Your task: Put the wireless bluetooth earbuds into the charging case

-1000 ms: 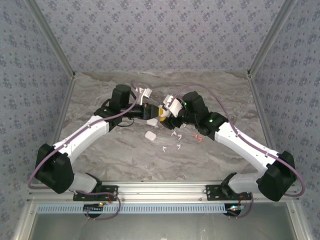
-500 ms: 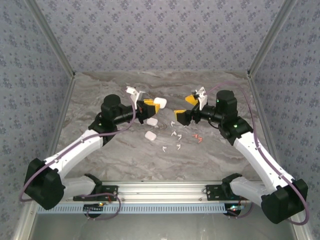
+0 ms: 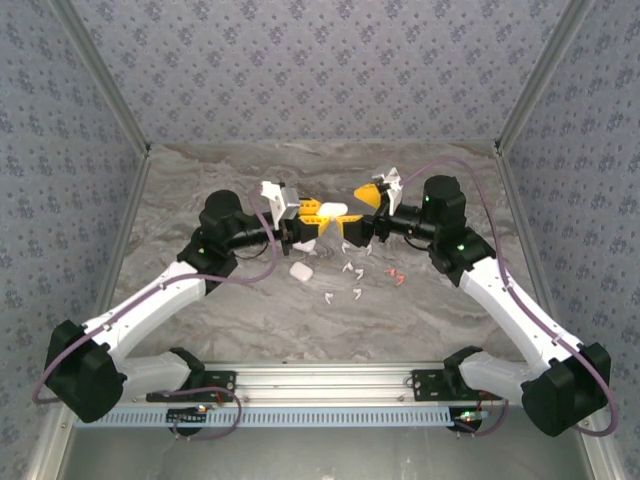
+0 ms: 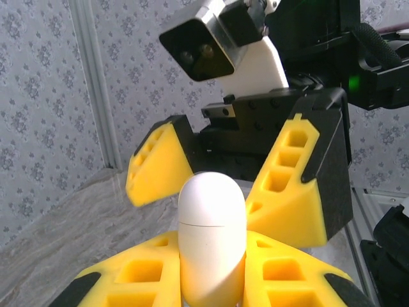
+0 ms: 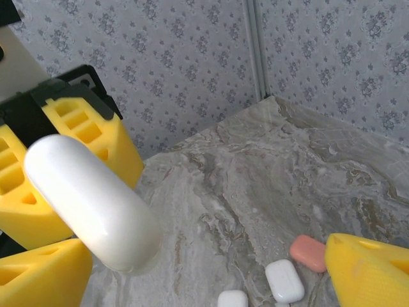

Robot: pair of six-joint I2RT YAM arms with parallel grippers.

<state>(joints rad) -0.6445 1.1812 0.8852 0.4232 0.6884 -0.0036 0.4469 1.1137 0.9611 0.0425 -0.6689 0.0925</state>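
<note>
Left wrist: left pincer (image 4: 211, 278) clamps case (image 4: 211, 224), right pincer (image 4: 223, 176) gapes.

Two arms extend from the near edge of a table (image 3: 300, 330) and meet above its middle. The left gripper (image 3: 318, 213), on the left, is clamped on one end of a case (image 3: 338, 211) held off the table. The right gripper (image 3: 357, 214) faces it from the right, its fingers spread on either side of the case's free end; whether they touch it cannot be told. On the table below lie three spare cases (image 3: 300, 270), one behind the other. Just right of these, earbuds (image 3: 352, 270) lie scattered, some nearer the arms' bases, two farther right.
</note>
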